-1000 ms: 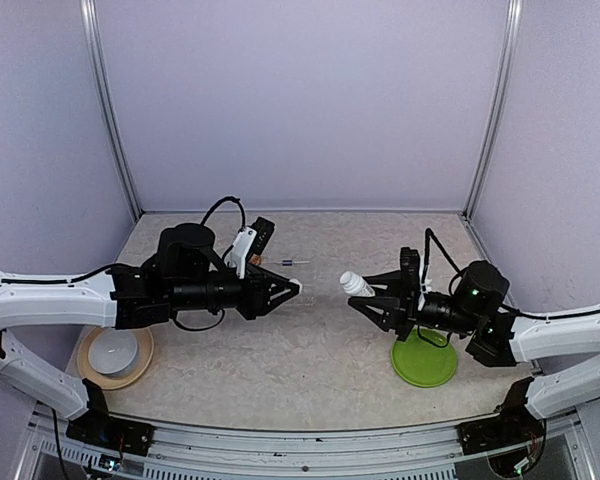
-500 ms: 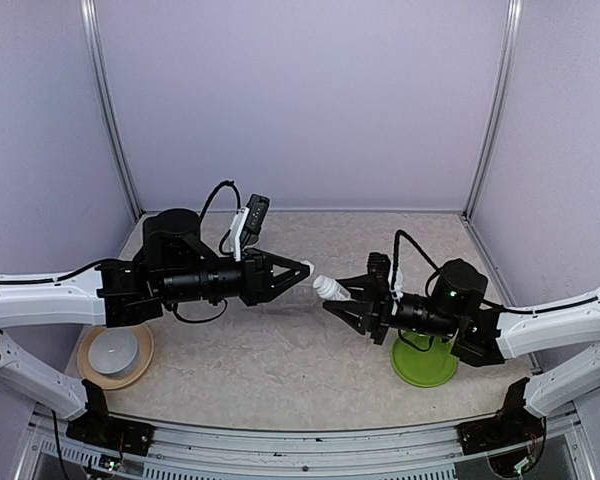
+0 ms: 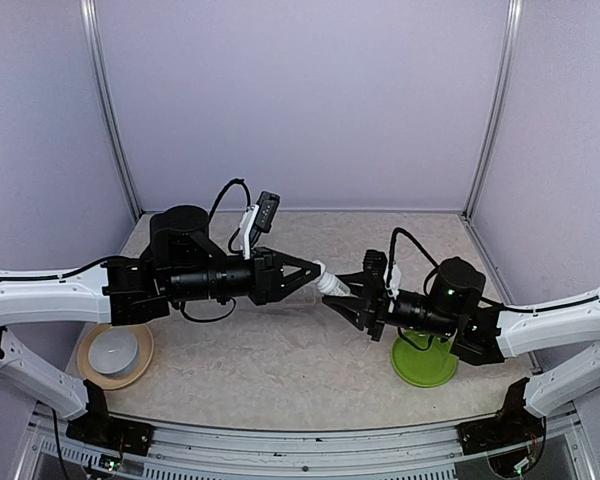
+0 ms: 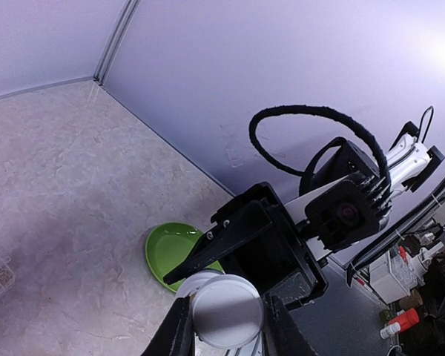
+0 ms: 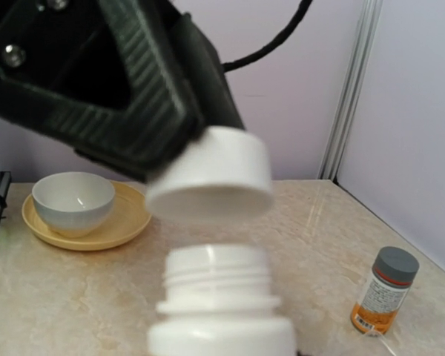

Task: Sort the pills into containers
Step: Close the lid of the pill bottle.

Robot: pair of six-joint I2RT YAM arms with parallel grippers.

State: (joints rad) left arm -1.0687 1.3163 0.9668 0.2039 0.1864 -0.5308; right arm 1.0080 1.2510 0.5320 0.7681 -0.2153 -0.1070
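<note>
Top external view shows your two arms meeting above the middle of the surface (image 3: pixel 280 350). Your left pincer (image 3: pixel 313 270) is closed on the white cap (image 5: pixel 210 176), its black fingers (image 4: pixel 179 332) pressed to either side of it. Your right pincer (image 3: pixel 348 297) is closed around the body of the vial (image 5: pixel 221 297), holding it up off the surface with its neck pointing left toward the cap.

From your right wrist camera, the cap is off. It sits just above the vial's threaded neck, slightly tilted, with a small gap between the two (whether anything is inside the vial you cannot tell).

The bottle (image 5: pixel 386 289) stands upright on the surface, gray cap on, at the right of that same wrist view and well apart from both pincers. The green plate (image 3: pixel 425 362) lies near right, partly under your right arm. The bowl (image 3: pixel 113 350) sits on its tan plate (image 3: pixel 140 368) at the near left.
</note>
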